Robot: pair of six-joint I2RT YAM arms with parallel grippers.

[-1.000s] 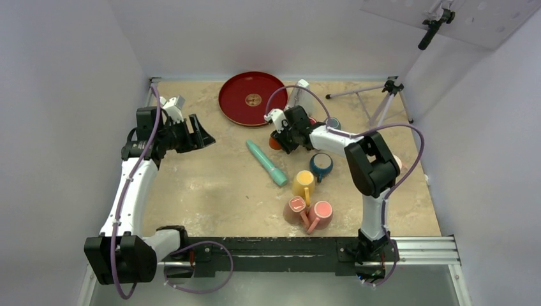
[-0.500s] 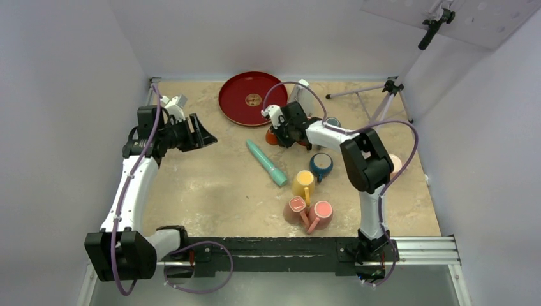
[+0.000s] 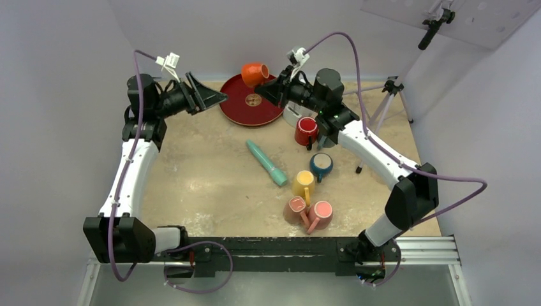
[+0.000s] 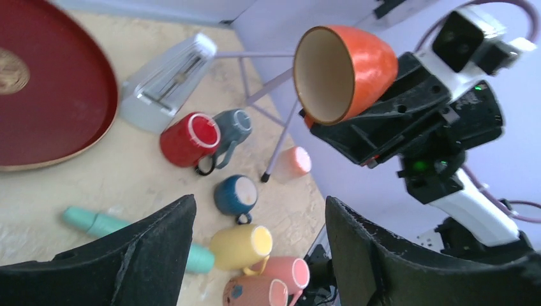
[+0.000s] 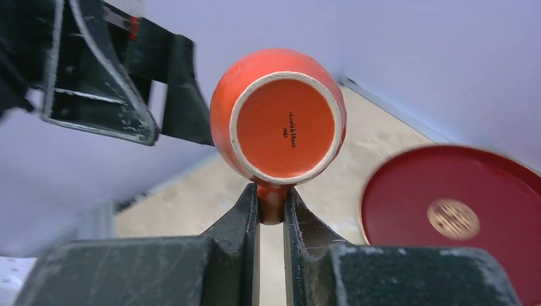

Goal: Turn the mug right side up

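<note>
1. Top external view.
   - Held in the air over the far rim of the red tray [image 3: 237, 109]: orange mug [image 3: 254, 73], tipped on its side, mouth turned toward the left arm.
   - Right gripper [image 3: 266, 87] clamped on the mug's handle.
   - Left gripper [image 3: 215, 97] spread wide, holding nothing, raised near the mug and pointing at it but apart from it.
   - Down on the table [image 3: 204, 185]: red mug [image 3: 305, 131], blue mug [image 3: 321, 166], yellow mug [image 3: 303, 183], two pink mugs [image 3: 309, 212] and a teal tube [image 3: 268, 163].
   - Tripod [image 3: 383, 95] at the far right.

2. Left wrist view.
   - Own fingers [image 4: 153, 252] far apart, with nothing between them.
   - Orange mug [image 4: 348, 67] up high, open mouth facing this camera, gripped from below and behind by the right gripper's black fingers [image 4: 363, 137].
   - Red mug [image 4: 189, 139] standing just beside a grey-blue mug [image 4: 235, 124].

3. Right wrist view.
   - Fingers [image 5: 239, 220] closed narrowly on the orange handle.
   - Mug's flat base [image 5: 281, 127] facing this camera.
   - Left gripper [image 5: 121, 83] beyond the mug, upper left.
   - Red tray [image 5: 472, 217] lower right.
</note>
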